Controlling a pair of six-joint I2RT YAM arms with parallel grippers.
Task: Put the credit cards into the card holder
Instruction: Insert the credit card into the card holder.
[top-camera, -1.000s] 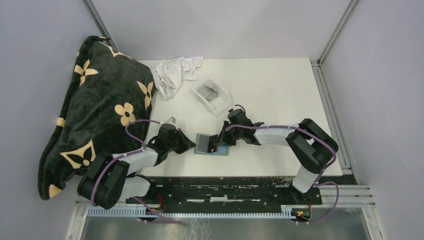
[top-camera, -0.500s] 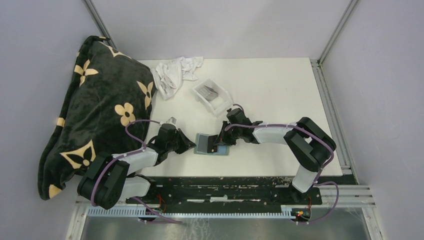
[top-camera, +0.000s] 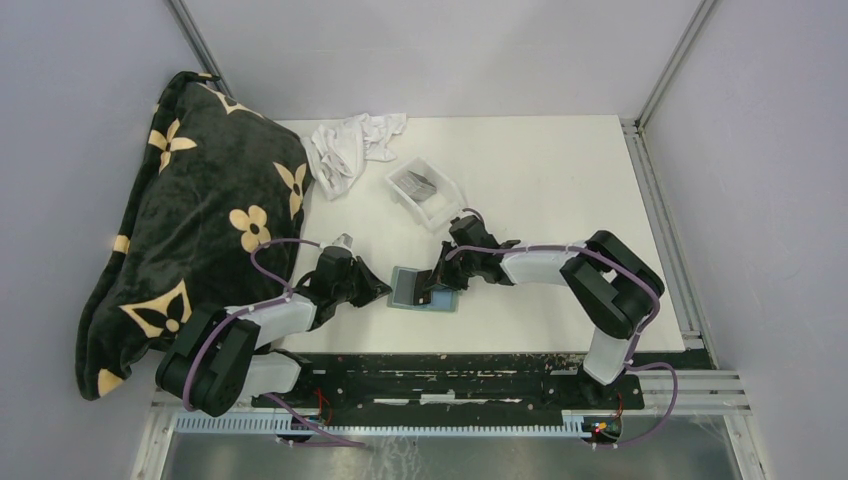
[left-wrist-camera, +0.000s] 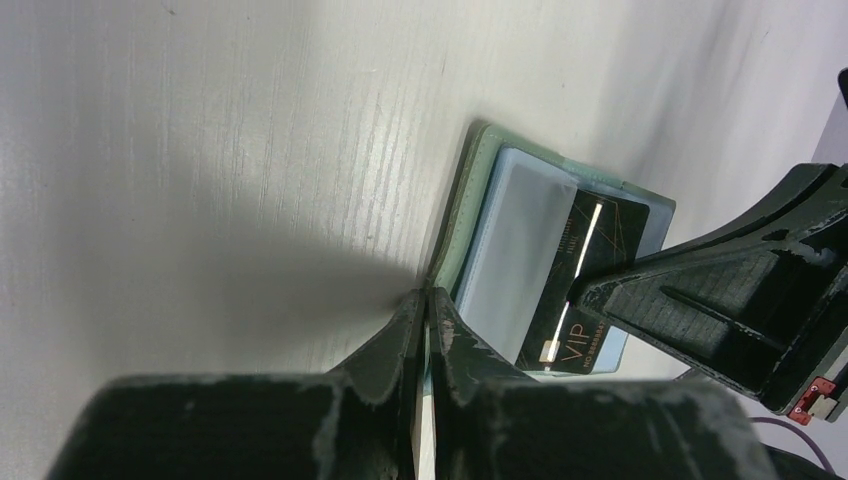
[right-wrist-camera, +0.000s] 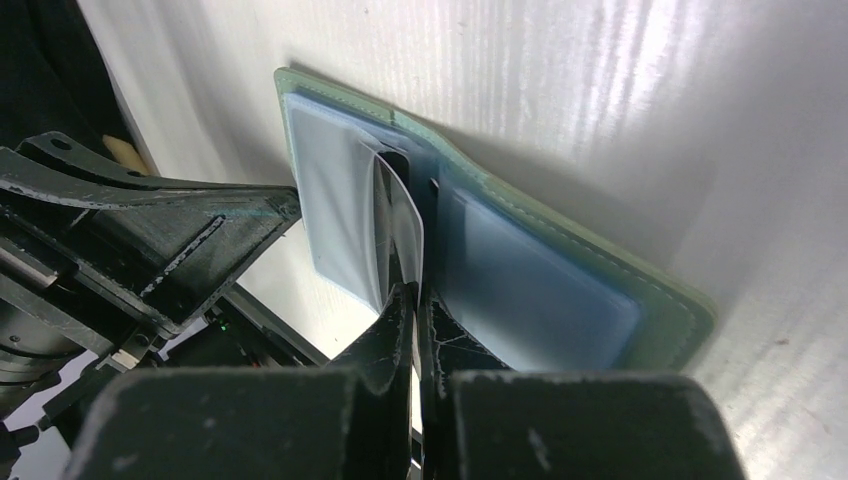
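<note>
The card holder lies open on the table near the front edge, grey-green outside, light blue slotted inside. It also shows in the left wrist view and in the right wrist view. My left gripper is shut on the holder's left edge. My right gripper is shut on a black credit card marked VIP. The card stands on edge over the holder's middle fold, its far end at the slots. More credit cards lie in the clear tray.
The clear plastic tray stands just behind the right wrist. A crumpled white cloth lies at the back left. A large dark flowered blanket covers the table's left side. The black base rail runs along the front edge.
The right wrist and forearm have crept slightly to the left with the card. The left arm and the card holder have not visibly moved.
</note>
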